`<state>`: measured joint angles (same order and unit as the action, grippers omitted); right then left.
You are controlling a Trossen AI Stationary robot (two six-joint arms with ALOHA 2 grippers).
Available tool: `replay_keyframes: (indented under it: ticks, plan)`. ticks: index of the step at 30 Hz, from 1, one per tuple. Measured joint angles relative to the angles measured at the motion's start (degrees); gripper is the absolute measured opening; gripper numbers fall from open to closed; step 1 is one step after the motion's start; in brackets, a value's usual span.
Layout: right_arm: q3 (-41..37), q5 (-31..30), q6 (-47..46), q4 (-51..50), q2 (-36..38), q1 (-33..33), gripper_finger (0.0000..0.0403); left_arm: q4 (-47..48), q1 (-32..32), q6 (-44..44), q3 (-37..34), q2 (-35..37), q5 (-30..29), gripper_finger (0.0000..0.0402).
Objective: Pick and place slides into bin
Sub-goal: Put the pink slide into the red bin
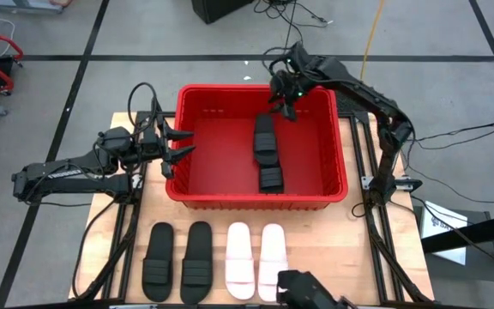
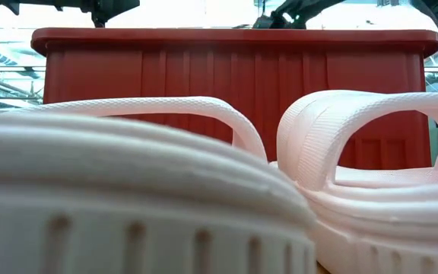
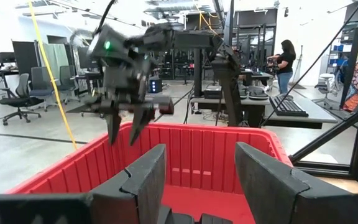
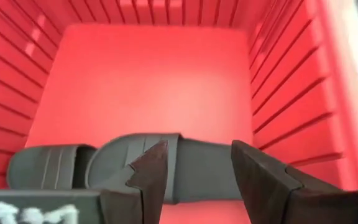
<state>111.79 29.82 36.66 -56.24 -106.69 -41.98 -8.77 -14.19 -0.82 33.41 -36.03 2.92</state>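
In the high view's middle the red bin (image 1: 328,184) holds two black slides (image 1: 266,137), the right gripper (image 1: 283,106) hanging released above them, so next is probably fetching the four slides (image 1: 199,260) at lower centre, left gripper (image 1: 177,143) spread empty at the bin's left rim, wooden table (image 1: 371,257), grey tiled floor.
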Motion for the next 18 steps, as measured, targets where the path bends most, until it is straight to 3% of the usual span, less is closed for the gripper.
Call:
replay_keyframes:
  ticks: [18]
  plan:
    - [0.0,0.24,-14.78,8.88,12.84,2.61,0.0165,0.05,0.02,-0.99,0.0,0.0,1.22,0.0198]
